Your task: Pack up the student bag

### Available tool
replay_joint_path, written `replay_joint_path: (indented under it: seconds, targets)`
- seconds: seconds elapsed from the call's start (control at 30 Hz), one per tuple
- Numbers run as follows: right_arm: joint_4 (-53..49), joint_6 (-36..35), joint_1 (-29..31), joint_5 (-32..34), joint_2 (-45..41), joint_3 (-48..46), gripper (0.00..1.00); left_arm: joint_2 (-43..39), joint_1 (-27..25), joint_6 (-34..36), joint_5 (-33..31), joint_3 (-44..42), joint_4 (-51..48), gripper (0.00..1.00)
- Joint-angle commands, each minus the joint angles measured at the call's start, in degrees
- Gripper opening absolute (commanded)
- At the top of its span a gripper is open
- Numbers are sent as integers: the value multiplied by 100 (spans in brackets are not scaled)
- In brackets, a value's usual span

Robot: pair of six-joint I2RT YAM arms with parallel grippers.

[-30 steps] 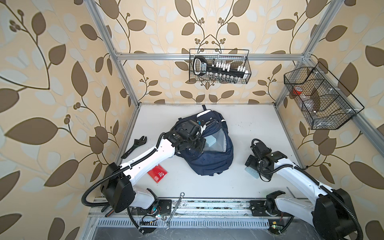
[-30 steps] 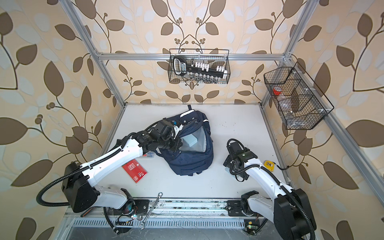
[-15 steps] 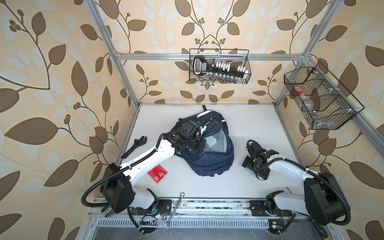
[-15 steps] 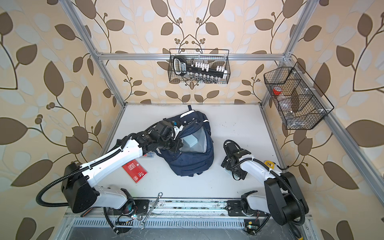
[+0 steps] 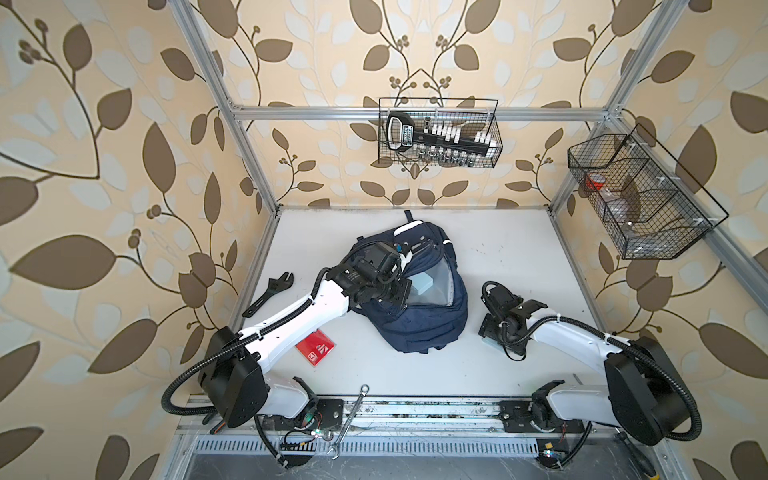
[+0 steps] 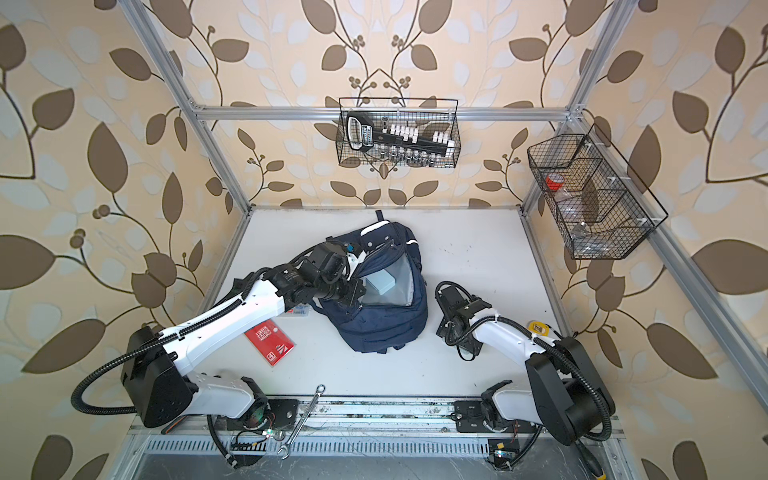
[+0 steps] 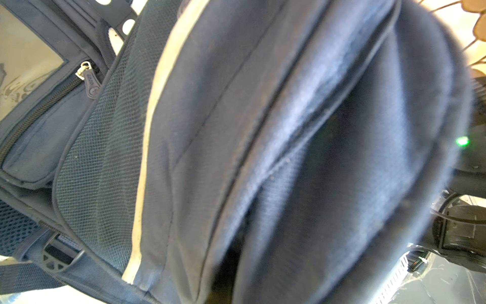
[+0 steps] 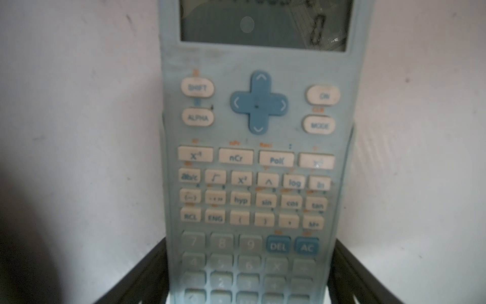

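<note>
The student bag [image 5: 419, 324] [image 6: 386, 324], a navy backpack, lies mid-table with its main compartment gaping, and a pale blue box [image 5: 422, 284] sits inside. My left gripper [image 5: 399, 291] is shut on the fabric edge of that opening. In the left wrist view navy bag cloth [image 7: 263, 131] fills the frame and hides the fingers. To the bag's right, my right gripper [image 5: 488, 332] [image 8: 249, 276] is down over a light blue calculator [image 8: 257, 158] lying flat on the table. Its black fingers [image 8: 147, 268] press against the calculator's two long edges.
A red booklet [image 5: 316, 350] lies under the left arm, and a black adjustable wrench [image 5: 270, 293] at the left wall. A spanner [image 5: 353, 415] rests on the front rail. A yellow tape measure [image 6: 537, 328] sits by the right wall. Wire baskets [image 5: 438, 133] [image 5: 640, 195] hang on the walls.
The right gripper has turned and settled over the calculator, and its jaws have narrowed onto its sides. The left arm and the bag have stayed put.
</note>
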Motion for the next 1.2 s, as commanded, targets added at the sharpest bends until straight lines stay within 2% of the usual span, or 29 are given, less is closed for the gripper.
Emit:
replay_joint_path:
  seconds: [0.0, 0.2, 0.37, 0.57, 0.7, 0.9, 1.17]
  targets:
    - [-142, 49, 198, -162, 51, 81, 57, -458, -16, -8, 384, 56, 904, 0]
    - [-101, 25, 287, 20, 278, 92, 57, -458, 27, -217, 381, -107, 948, 0]
    - [20, 33, 322, 65, 357, -87, 78, -516, 26, -284, 345, -171, 946, 0]
    - [38, 4, 374, -217, 146, -158, 83, -509, 30, -310, 264, -128, 910, 0]
    - [1, 26, 460, -403, -83, -214, 77, -529, 26, -341, 201, -136, 900, 0]
    - [-137, 57, 469, -298, -72, -180, 68, -504, 40, -394, 169, -118, 888, 0]
    - [-836, -290, 487, 246, -374, 461, 46, -579, 42, -341, 129, -92, 857, 0]
